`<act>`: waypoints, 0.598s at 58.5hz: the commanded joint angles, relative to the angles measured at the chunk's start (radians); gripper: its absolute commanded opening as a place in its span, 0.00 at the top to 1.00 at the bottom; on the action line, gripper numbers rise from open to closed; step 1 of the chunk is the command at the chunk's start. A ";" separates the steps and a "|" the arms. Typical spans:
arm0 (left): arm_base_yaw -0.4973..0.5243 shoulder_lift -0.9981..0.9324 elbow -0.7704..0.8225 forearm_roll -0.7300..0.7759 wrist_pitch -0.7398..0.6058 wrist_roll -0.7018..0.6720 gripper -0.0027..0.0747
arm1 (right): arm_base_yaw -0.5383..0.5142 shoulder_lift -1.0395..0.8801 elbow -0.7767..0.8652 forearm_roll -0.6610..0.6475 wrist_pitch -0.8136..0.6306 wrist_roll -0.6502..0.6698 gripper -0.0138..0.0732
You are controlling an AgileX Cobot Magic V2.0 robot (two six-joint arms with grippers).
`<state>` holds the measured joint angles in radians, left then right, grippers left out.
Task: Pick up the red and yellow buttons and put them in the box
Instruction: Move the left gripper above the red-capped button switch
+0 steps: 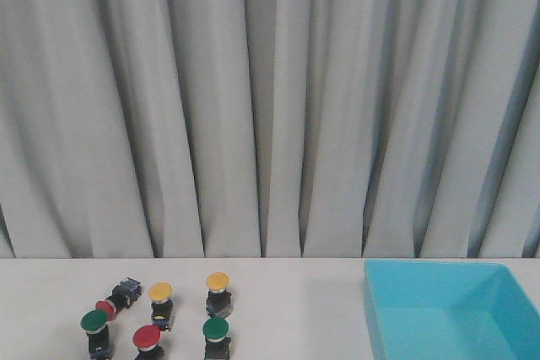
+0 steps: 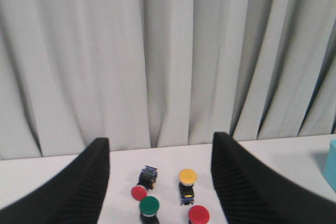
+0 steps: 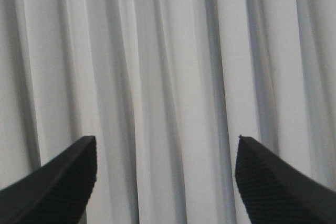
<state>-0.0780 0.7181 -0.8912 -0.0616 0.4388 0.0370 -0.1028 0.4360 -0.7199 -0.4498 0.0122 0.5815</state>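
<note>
Two red buttons show in the front view at the table's near left: one lies on its side [image 1: 105,308], the other stands upright [image 1: 146,336]. Two yellow buttons [image 1: 160,292] [image 1: 218,282] stand just behind them. The cyan box [image 1: 506,292] sits at the near right, with nothing visible inside. Neither gripper appears in the front view. My left gripper [image 2: 160,139] is open and held above the cluster, apart from it; its view shows the tipped red button [image 2: 138,192], a yellow button [image 2: 187,176] and the upright red button [image 2: 198,214]. My right gripper [image 3: 166,139] is open, facing only curtain.
Two green-capped buttons [image 1: 94,320] [image 1: 215,328] stand among the red and yellow ones, one also in the left wrist view [image 2: 149,204]. A grey curtain [image 1: 270,107] hangs behind the white table [image 1: 295,309]. The box's corner [image 2: 332,166] shows in the left wrist view.
</note>
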 commanded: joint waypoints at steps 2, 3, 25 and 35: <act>0.003 0.055 -0.048 -0.057 -0.081 0.050 0.38 | -0.005 0.017 -0.035 0.003 -0.034 -0.007 0.21; 0.003 0.064 -0.055 -0.068 -0.071 0.062 0.38 | -0.005 0.019 -0.040 0.003 -0.026 -0.008 0.21; 0.003 0.490 -0.422 -0.245 0.240 0.288 0.38 | 0.319 0.277 -0.317 0.303 0.549 -0.493 0.21; -0.033 0.683 -0.501 -0.245 0.307 0.302 0.38 | 0.421 0.380 -0.320 0.369 0.626 -0.602 0.21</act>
<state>-0.0879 1.3362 -1.3380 -0.2823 0.7635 0.3280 0.2861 0.7762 -1.0054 -0.0985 0.6623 0.0339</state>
